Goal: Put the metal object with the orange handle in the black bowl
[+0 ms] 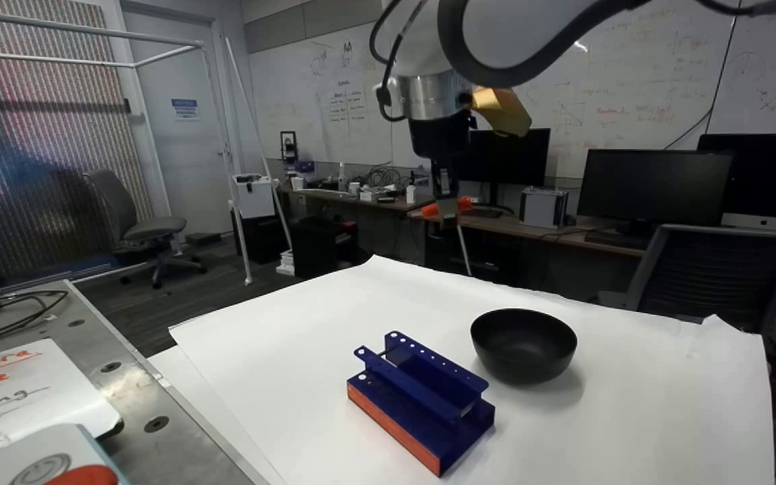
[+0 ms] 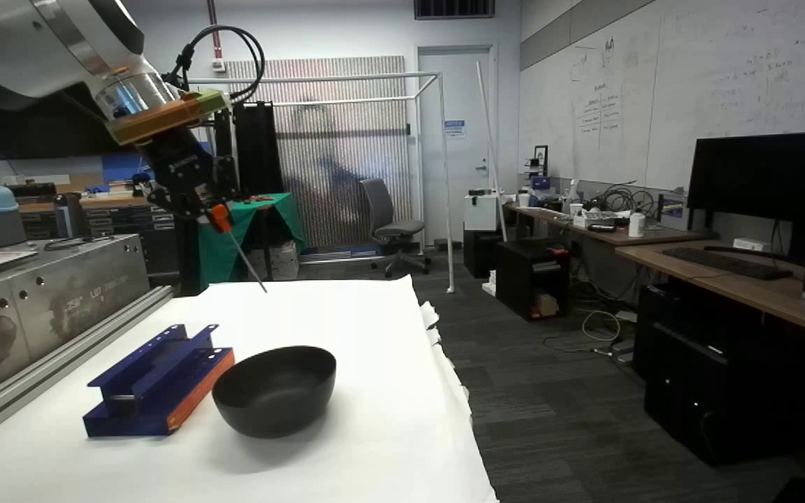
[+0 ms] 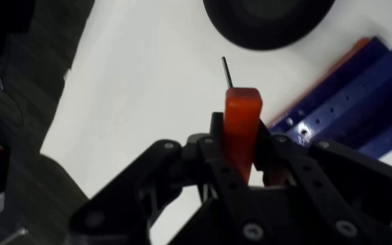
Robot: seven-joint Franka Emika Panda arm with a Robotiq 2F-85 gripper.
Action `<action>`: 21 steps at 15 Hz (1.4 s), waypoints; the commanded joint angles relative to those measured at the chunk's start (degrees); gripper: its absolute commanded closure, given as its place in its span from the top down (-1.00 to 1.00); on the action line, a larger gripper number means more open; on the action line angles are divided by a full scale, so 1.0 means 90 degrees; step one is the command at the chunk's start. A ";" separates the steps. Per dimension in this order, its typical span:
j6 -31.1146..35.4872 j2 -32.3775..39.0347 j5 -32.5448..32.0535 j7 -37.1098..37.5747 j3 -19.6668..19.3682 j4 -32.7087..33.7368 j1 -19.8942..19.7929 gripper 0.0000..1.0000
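Note:
The metal tool with the orange handle (image 1: 430, 211) is held in the air; it also shows in an exterior view (image 2: 221, 218) and in the wrist view (image 3: 243, 112). My gripper (image 3: 239, 136) is shut on the orange handle, with a black finger on each side. The thin metal shaft sticks out and slants down, its tip above the white table surface. The black bowl (image 1: 524, 367) stands upright on the table, lower than the tool and apart from it. It shows in both exterior views (image 2: 277, 412), and partly at the top of the wrist view (image 3: 264, 39).
A blue rack (image 1: 422, 397) with an orange-red side stands close beside the bowl; it also shows in an exterior view (image 2: 158, 388) and in the wrist view (image 3: 345, 102). White paper (image 1: 294, 350) covers the table. A metal bench (image 2: 60, 293) borders the table.

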 commanded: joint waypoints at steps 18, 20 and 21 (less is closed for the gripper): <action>-0.0266 0.1412 0.0260 0.1448 -0.0247 -0.0450 -0.0016 0.06; -0.0241 0.1418 0.0318 0.1509 -0.0256 -0.0451 -0.0035 0.37; -0.0239 0.1415 0.0363 0.1527 -0.0252 -0.0450 -0.0049 0.51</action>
